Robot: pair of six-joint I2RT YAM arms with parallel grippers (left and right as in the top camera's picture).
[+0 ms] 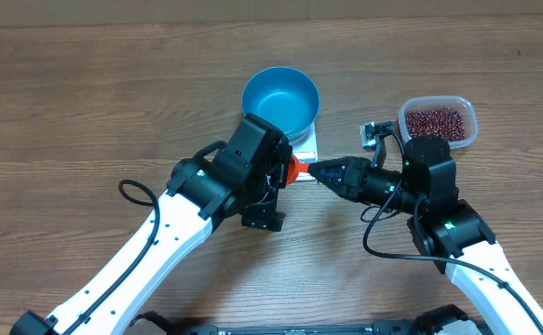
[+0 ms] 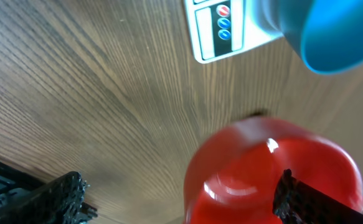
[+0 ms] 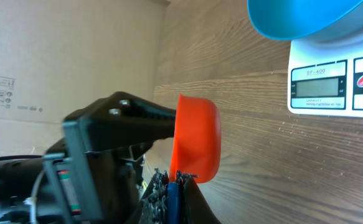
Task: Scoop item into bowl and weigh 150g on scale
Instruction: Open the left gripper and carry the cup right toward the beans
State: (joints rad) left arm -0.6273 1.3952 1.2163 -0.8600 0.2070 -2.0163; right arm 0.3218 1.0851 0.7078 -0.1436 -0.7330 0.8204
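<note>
We find the left fingers point(image 2: 63, 194) wide apart around a glossy orange-red plastic scoop point(image 1: 292, 169), near the round blue bowl point(image 1: 280, 100) atop the flat white scale point(image 3: 321, 87); right fingers point(image 1: 334, 173) clamp the scoop. Only overhead shows us tiny maroon beans point(image 1: 436, 121), far right.

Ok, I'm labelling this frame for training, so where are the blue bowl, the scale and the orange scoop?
blue bowl point(image 1: 278, 96), overhead view, on its bare inside.
scale point(image 3: 319, 88), right wrist view, on its display window.
orange scoop point(image 3: 198, 144), right wrist view, on the outside of its cup.
</note>
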